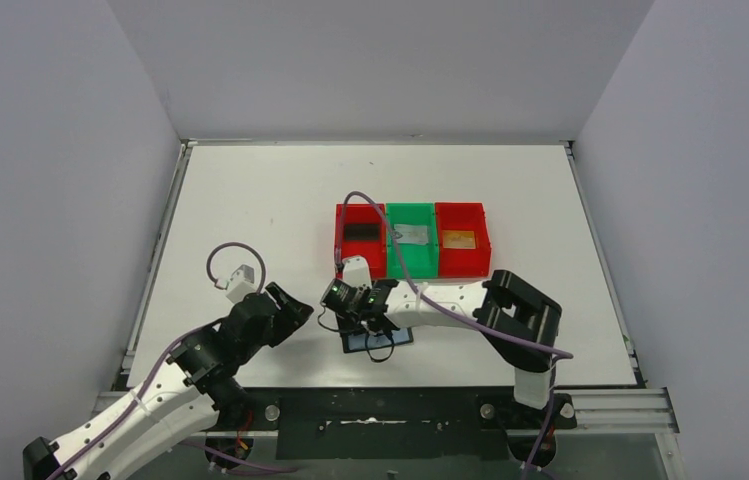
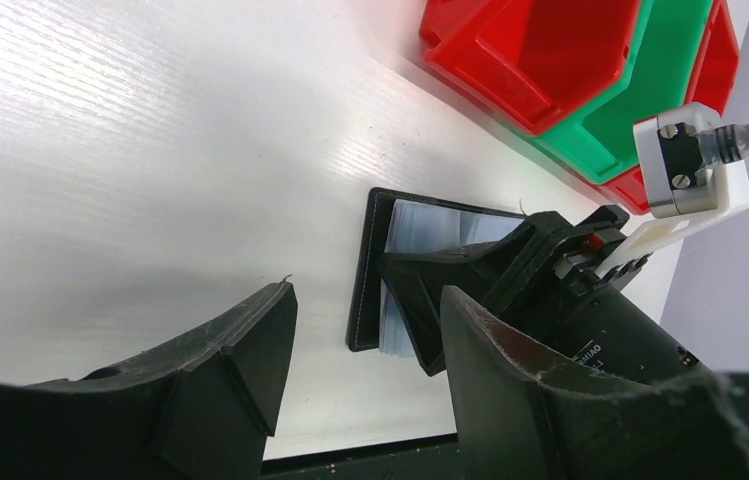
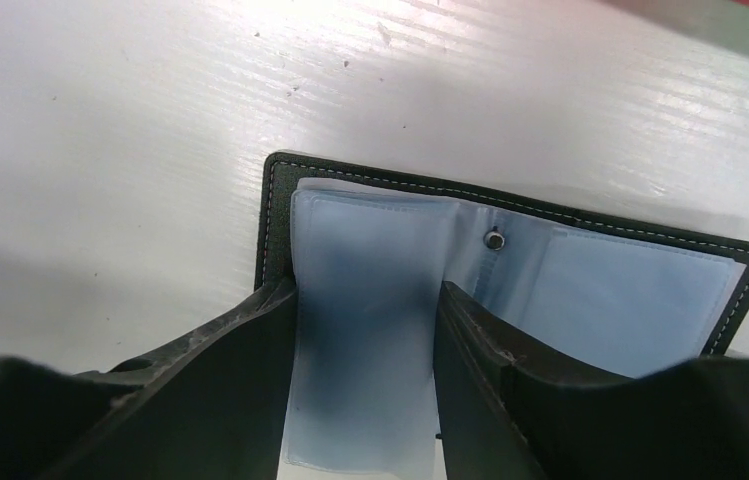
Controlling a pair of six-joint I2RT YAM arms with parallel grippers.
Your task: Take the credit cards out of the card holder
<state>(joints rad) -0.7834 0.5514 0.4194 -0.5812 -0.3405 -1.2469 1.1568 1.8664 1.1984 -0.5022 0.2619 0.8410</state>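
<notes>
Your card holder (image 3: 600,290) lies open on the white table (image 1: 250,200), close to its near edge and just near of the row of bins (image 1: 411,268); your right gripper (image 3: 365,330) stands over it, jaws half apart either side of a clear sleeve (image 3: 370,240), touching its edges; you cannot tell whether they squeeze it; your left gripper (image 2: 365,305) hovers just left of the card holder, jaws half open, holding nothing; bare table runs left and far; grey walls (image 1: 50,200) close three sides.
</notes>
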